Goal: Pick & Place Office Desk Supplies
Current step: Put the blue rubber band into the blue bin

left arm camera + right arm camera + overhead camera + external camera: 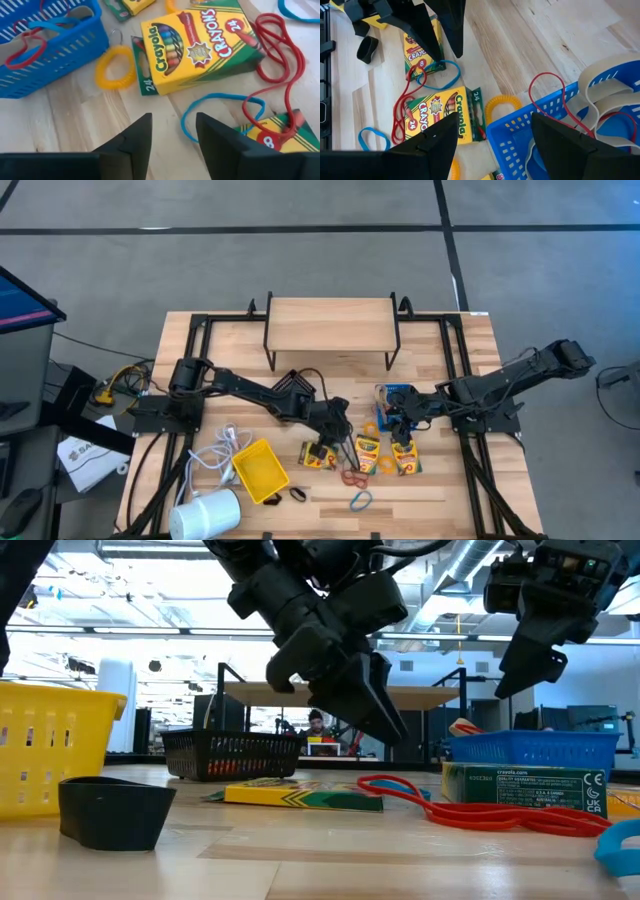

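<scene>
My left gripper (328, 438) is open and empty, hovering above the table between a small crayon box (276, 137) and a larger yellow-and-green crayon box (199, 46). A blue rubber band (216, 114) lies below its fingers, and a red band (281, 65) lies over the end of the small box and beside the larger one. My right gripper (401, 423) is open and empty, hanging over the near edge of the blue bin (547, 127), which holds red bands. In the low view the left gripper (362, 700) and the right gripper (538, 635) are both clear of the table.
A third crayon box (405, 459) lies near the right gripper. A yellow coil ring (116, 67) lies beside the blue bin. A yellow bin (260, 470), black bin (293, 385), dark clip (297, 494), blue band (360, 501), white cylinder (205, 515), white cable (225, 445) and wooden shelf (330, 325) are about.
</scene>
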Robot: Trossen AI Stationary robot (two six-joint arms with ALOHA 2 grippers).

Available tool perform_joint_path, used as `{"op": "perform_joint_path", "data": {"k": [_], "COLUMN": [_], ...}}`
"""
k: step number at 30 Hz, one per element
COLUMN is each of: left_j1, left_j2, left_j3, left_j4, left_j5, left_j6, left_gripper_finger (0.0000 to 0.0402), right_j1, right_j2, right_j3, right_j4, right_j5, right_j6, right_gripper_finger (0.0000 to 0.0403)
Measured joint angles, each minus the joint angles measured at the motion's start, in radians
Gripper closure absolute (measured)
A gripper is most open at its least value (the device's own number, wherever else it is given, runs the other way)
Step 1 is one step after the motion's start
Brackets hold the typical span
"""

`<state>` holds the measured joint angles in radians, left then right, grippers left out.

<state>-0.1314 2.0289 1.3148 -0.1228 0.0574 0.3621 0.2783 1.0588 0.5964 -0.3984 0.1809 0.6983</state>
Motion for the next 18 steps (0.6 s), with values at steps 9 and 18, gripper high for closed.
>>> {"op": "perform_joint_path", "data": {"k": [9,18], "left_j1": [0.002,0.002], "left_j2": [0.036,0.081], "left_j3": [0.004,0.035], "left_j4": [-0.011,0.007], "left_j5": [0.033,0.055], "left_j6": [-0.033,-0.050], "left_gripper_finger": [0.0264,0.0263], "right_j1": [0.000,0.000], "right_j2": [0.000,0.000], "right_j3": [0.000,0.000], "right_j4": [0.004,0.011], "right_j5": [0.000,0.000], "right_j6": [-0.001,-0.002], "right_gripper_finger": [0.0159,0.0159]}}
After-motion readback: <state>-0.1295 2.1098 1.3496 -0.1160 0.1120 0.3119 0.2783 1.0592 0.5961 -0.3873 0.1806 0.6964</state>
